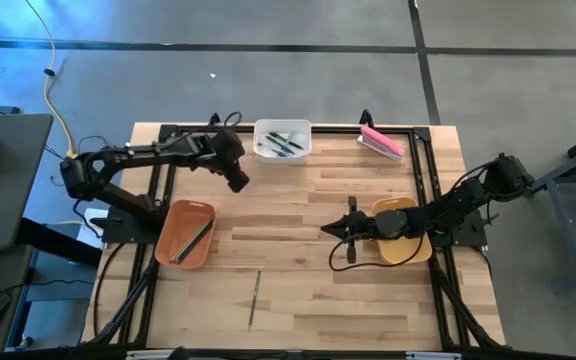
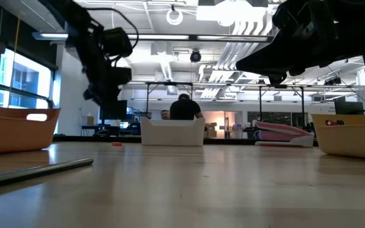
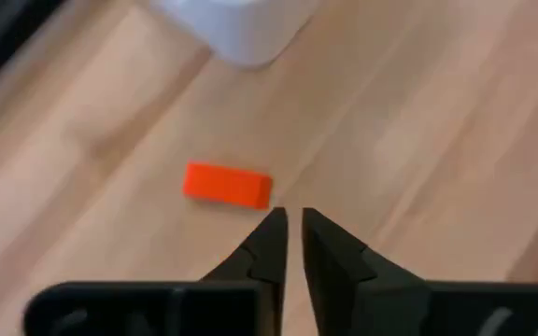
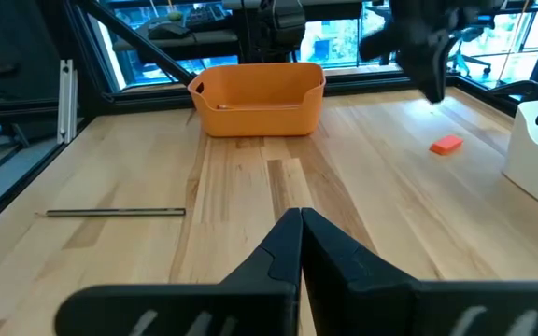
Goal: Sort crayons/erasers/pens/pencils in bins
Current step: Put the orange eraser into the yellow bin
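A short orange-red eraser [image 3: 227, 184] lies flat on the wood near the white bin [image 1: 283, 140], which holds dark pens. My left gripper [image 3: 294, 224] hovers above the table just beside the eraser, fingers shut with only a slit between them, touching nothing. It hangs raised in the low view [image 2: 106, 95], with the eraser [image 2: 116, 144] below it. My right gripper [image 4: 299, 217] is shut and empty, left of the mustard yellow bin [image 1: 400, 232]. The orange-brown bin [image 1: 186, 233] holds pencils. One thin pencil [image 1: 254, 297] lies flat near the table's near edge.
A pink stapler [image 1: 381, 141] lies at the table's far right corner. A black frame rail runs along the far and side edges. Bare wood stretches between the orange-brown and yellow bins. People sit in the room behind the white bin [image 2: 173, 132].
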Controlling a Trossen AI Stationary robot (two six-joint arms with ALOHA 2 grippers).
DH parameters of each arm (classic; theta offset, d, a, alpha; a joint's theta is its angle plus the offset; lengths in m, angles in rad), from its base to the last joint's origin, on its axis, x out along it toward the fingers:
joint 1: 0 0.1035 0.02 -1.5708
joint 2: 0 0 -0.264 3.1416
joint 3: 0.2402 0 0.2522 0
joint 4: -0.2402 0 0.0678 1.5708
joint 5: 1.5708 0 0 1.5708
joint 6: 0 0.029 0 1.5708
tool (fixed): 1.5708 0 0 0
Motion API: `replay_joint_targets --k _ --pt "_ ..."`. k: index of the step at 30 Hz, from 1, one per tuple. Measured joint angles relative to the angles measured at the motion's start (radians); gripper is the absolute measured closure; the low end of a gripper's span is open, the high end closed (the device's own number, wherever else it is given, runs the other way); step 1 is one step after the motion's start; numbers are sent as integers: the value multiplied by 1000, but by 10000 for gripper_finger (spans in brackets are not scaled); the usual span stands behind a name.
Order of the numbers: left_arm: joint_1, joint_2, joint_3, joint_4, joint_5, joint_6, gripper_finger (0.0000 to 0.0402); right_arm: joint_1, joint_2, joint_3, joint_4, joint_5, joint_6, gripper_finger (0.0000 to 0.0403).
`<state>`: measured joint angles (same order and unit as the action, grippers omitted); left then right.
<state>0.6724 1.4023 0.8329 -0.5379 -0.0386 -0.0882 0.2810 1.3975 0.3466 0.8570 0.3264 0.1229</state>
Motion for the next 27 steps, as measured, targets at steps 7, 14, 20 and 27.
replay_joint_targets --k 7,14,20,27 --pt "-33 2 -178 374 -129 -360 289 0 0 0 0 0 0 403" --pt "-125 2 -255 462 -445 -579 219 0 0 0 -2 0 0 403" --pt "-186 25 -293 538 -509 -716 200 0 0 0 -8 0 -11 403" --pt "-250 150 -294 556 -622 -860 199 0 0 0 -8 0 -11 403"
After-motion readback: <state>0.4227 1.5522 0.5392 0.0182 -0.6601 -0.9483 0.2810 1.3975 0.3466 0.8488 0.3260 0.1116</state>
